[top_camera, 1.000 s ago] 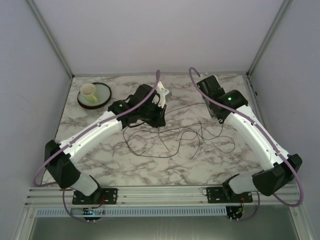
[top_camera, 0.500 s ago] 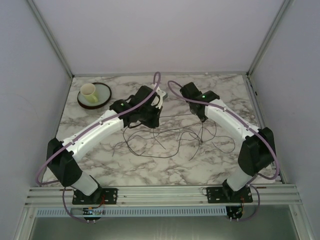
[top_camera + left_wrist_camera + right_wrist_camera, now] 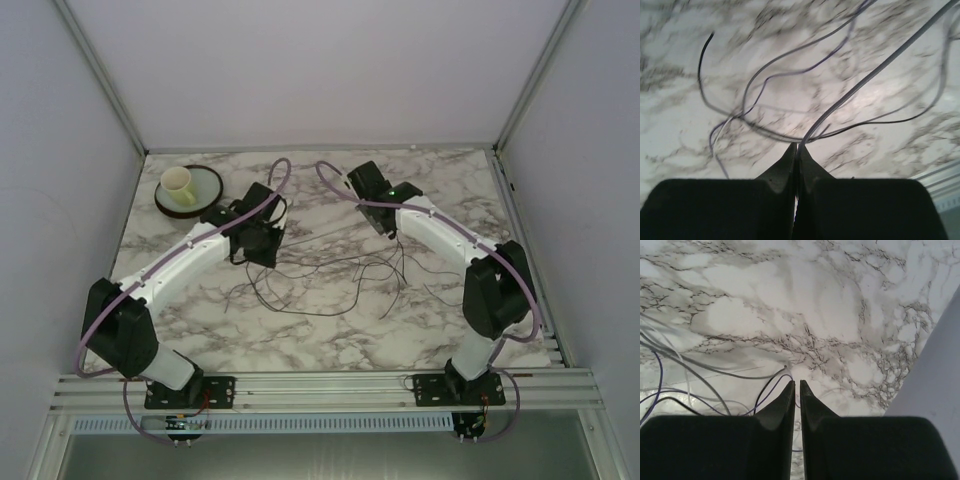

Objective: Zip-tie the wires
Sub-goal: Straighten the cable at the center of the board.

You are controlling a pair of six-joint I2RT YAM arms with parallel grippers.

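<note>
This is a robotics lab test cell. Two white-and-black machines, the left arm (image 3: 180, 262) and the right arm (image 3: 440, 232), are bolted to an aluminium rail (image 3: 320, 385) along the near edge of a marble-patterned bench (image 3: 330, 345). Plain pale panels (image 3: 310, 70) on slim metal posts (image 3: 100, 75) box it in on the left, right and far sides. Props are sparse: the wires (image 3: 875, 75) strewn mid-bench, and a cup (image 3: 177, 182) on a plate (image 3: 207, 195) at far left.

Left gripper (image 3: 796, 146): drawn back to the left and nearer its base.
Right gripper (image 3: 796, 382): swung in from the right side toward the middle.
Wires (image 3: 340, 266): tugged leftward, loops flatter.
</note>
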